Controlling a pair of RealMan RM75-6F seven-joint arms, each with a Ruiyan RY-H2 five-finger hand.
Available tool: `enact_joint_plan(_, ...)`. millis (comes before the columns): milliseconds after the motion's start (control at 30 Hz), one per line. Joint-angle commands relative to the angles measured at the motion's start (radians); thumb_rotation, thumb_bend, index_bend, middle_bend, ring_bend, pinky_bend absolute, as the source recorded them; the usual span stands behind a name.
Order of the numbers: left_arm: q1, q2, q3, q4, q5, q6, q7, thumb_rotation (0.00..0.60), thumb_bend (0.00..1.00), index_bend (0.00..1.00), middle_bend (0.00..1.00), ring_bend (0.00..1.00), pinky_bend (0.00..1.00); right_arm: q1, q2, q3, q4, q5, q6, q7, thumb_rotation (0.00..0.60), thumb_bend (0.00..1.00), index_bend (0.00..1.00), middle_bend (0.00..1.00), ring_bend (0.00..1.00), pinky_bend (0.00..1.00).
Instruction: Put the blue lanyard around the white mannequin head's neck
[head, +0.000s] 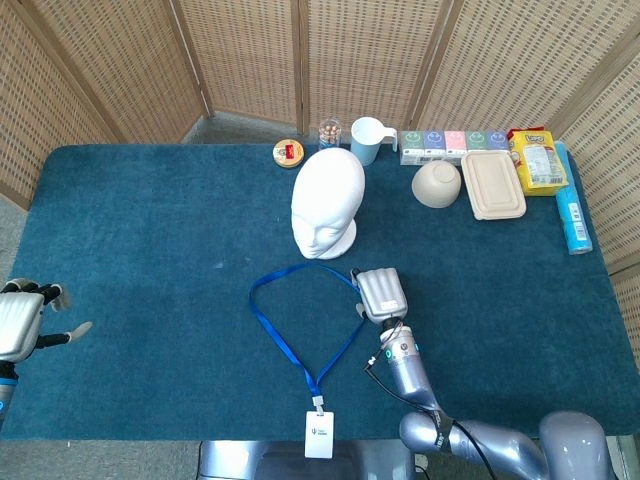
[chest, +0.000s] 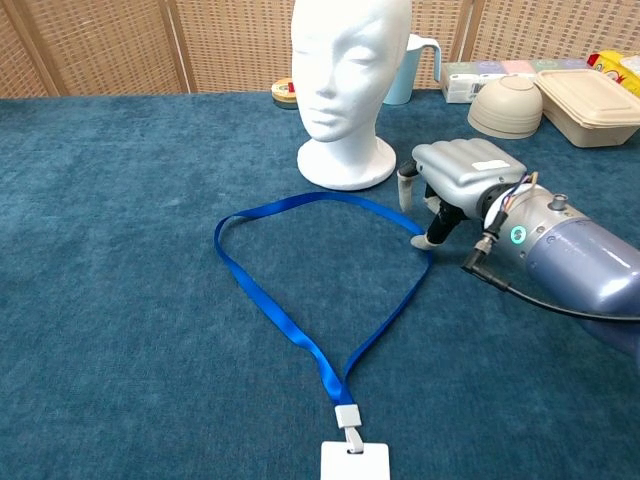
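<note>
Right robot hand (chest: 455, 180) sits low over the counter (head: 150, 230), palm down, fingers curled downward with fingertips (chest: 428, 238) at the near edge of the blue lanyard (chest: 300, 330); whether it grips the strap cannot be told. The lanyard lies flat in an open loop to that hand's left, its white badge (head: 319, 435) behind and left of the hand. The white mannequin head (head: 327, 203) stands upright just ahead of the hand. Left robot hand (head: 22, 318) hovers open, far left, holding nothing.
</note>
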Motion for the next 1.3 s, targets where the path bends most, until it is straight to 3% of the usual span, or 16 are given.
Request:
enact_joint_plan(33,0.001,-0.001,0.001,0.001,0.0,0.001,-0.003,0.397,0.14,0.56,0.57,0.49,0.29,0.005,-0.005,-0.003,0.009,0.006,0.0,-0.004,0.584,0.25,0.45,0.92,1.0,1.0)
enact_joint_plan(667,-0.002,-0.006,0.0,0.014,0.005,0.007,-0.014,0.391,0.13,0.56,0.57,0.49,0.29,0.005,-0.002,-0.021,0.044,0.024,0.021,0.0,0.581,0.26,0.47,0.92,1.0,1.0)
enact_joint_plan(1300,-0.008,-0.01,0.001,0.013,0.006,0.002,-0.006,0.393,0.14,0.56,0.57,0.49,0.29,0.019,-0.003,-0.019,0.083,0.064,0.003,-0.011,0.581,0.39,0.49,0.92,1.0,1.0)
